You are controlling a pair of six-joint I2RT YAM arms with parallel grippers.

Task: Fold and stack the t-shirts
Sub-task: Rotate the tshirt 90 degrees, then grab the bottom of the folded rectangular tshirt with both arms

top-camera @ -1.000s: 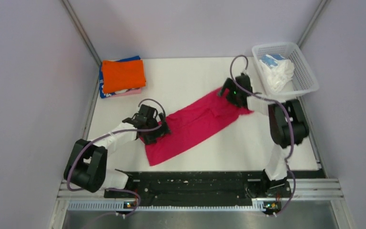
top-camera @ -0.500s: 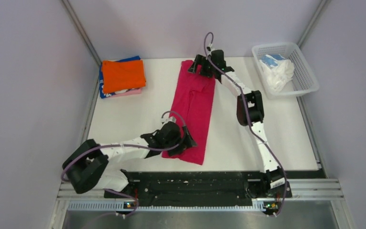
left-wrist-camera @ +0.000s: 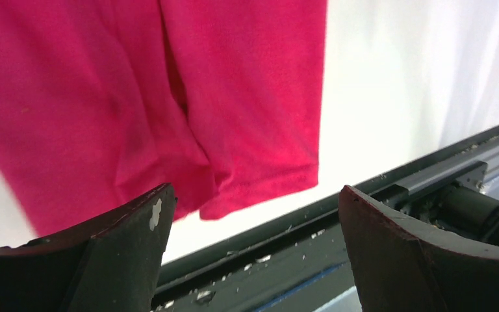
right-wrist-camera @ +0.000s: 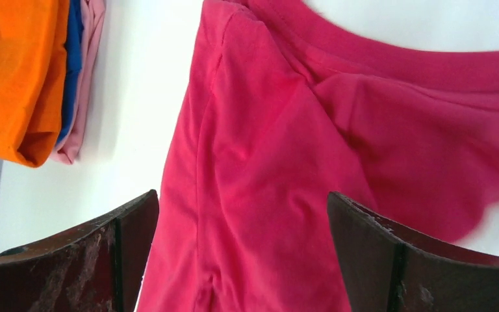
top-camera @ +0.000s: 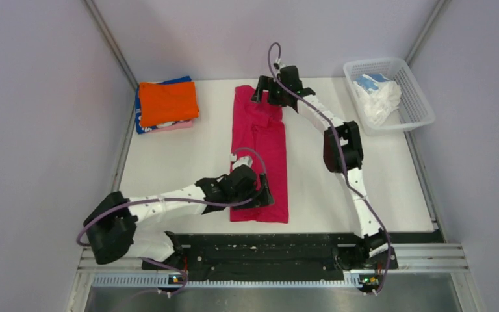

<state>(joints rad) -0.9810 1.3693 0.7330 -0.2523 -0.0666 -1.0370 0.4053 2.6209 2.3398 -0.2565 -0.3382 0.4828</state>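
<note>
Left claw (top-camera: 264,195) and right claw (top-camera: 260,92) both gape apart above the crimson t-shirt (top-camera: 263,146)

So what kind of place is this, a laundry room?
Probably a robot lab booth: the left arm and right arm bolted to a rail, plain walls boxing a white table, and a pink shirt laid out.

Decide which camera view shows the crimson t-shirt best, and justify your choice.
The top external view: the whole crimson t-shirt lies folded lengthwise. The left wrist view shows only its hem end; the right wrist view only its collar and sleeve end.
</note>
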